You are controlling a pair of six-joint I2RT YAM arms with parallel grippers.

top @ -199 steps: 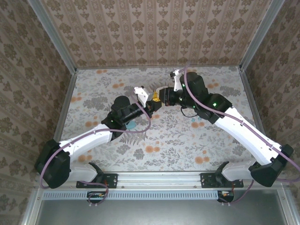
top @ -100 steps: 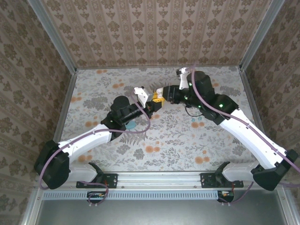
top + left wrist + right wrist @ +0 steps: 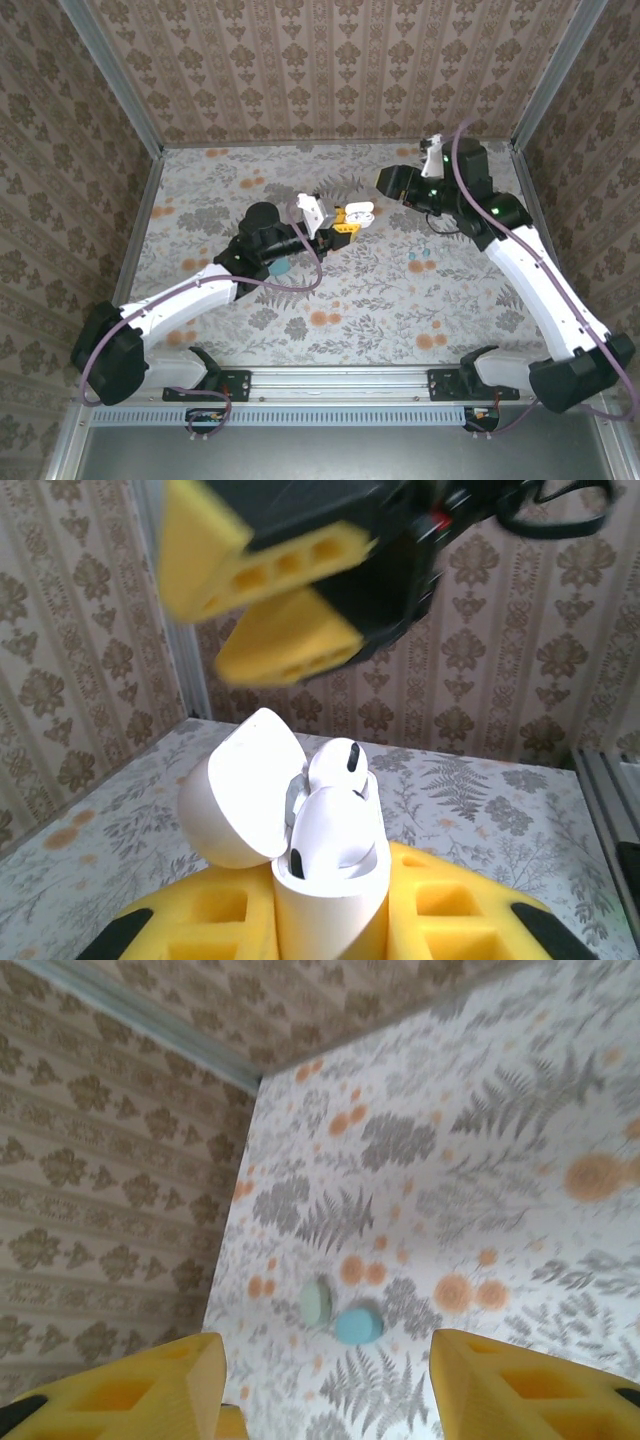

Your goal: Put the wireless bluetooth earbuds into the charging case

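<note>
Left end effector (image 3: 330,938) is clamped on the charging case (image 3: 322,905): a white case, upright between my yellow pads, lid (image 3: 243,792) hinged open and tilted off to the left. Both earbuds (image 3: 336,765) sit in the case's wells, and the rear one stands higher than the front one. From the top camera, the left end effector (image 3: 338,219) holds the case (image 3: 358,211) up above the middle of the desk (image 3: 330,290). Right end effector (image 3: 392,181) is off to the right of the case and toward the back wall, not touching it. In the left wrist view it hangs blurred above the open case (image 3: 215,610), well apart from it. Its pads are spread with nothing between them (image 3: 330,1390). Below it on the desk, a pale green oval piece (image 3: 315,1302) and a teal oval piece (image 3: 358,1325) lie side by side, a small gap between them.
</note>
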